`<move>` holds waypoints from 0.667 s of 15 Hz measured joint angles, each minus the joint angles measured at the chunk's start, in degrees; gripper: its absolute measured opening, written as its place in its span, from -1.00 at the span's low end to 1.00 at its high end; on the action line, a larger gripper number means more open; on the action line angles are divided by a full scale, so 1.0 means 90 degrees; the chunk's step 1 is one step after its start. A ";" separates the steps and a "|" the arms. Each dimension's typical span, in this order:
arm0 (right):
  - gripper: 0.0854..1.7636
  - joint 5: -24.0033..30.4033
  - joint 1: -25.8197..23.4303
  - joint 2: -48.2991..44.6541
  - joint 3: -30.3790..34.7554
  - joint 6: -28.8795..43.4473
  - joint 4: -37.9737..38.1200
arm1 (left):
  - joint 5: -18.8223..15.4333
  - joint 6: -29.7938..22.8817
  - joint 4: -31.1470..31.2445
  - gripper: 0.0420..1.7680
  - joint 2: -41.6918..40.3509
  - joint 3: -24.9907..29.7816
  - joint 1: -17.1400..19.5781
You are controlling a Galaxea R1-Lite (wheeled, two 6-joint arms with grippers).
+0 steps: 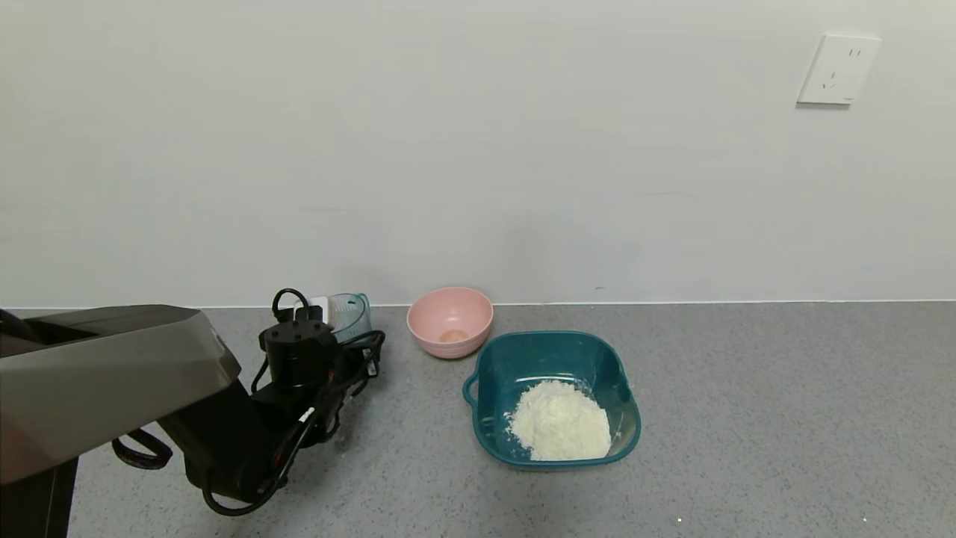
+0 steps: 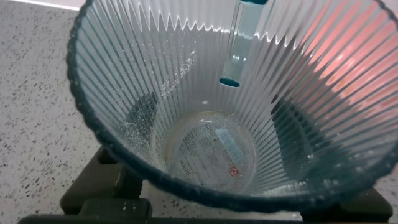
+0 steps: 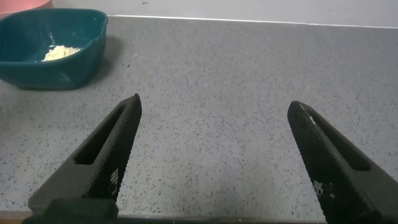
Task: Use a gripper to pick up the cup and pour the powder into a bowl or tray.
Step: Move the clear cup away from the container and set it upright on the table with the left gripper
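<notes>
Although the cup stood upright and appeared empty, with only a faint dusting clinging to its ribbed wall, the left claw was at it, at the far left of the surface close to the wall. In the left wrist view the cup filled the frame, its mouth toward the camera and a label visible through its clear base. Dark claw fingers lay against its outer wall on both sides, so the claw appeared closed on the cup. That side grip suited the tapered shape and left the mouth free for pouring.

The powder lay as a heap in the teal basin, at the near right part of the basin floor. The basin sat right of the cup and well apart from it. A pink bowl stood between them, nearer the wall, with a small pale item at its bottom.

Judged from this layout, the pour looked complete and the cup was being set back at its place clear of the basin.

The right claw was parked high over the bare surface, its jaws spread wide and holding nothing. The basin showed farther off in its view.
</notes>
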 joint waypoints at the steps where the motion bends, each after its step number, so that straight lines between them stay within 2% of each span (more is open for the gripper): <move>1: 0.94 0.0000 0.0000 0.0000 0.0000 0.0003 0.0000 | -0.0008 0.0000 0.0003 0.46 0.0070 -0.0033 0.0022; 8: 0.94 -0.0004 0.0000 0.0000 0.0000 0.0003 -0.0003 | 0.0004 -0.0003 0.0005 0.46 0.0371 -0.0119 0.0053; 10: 0.94 -0.0003 0.0000 0.0000 0.0000 0.0003 0.0000 | 0.0001 -0.0003 0.0008 0.60 0.0389 -0.0095 0.0053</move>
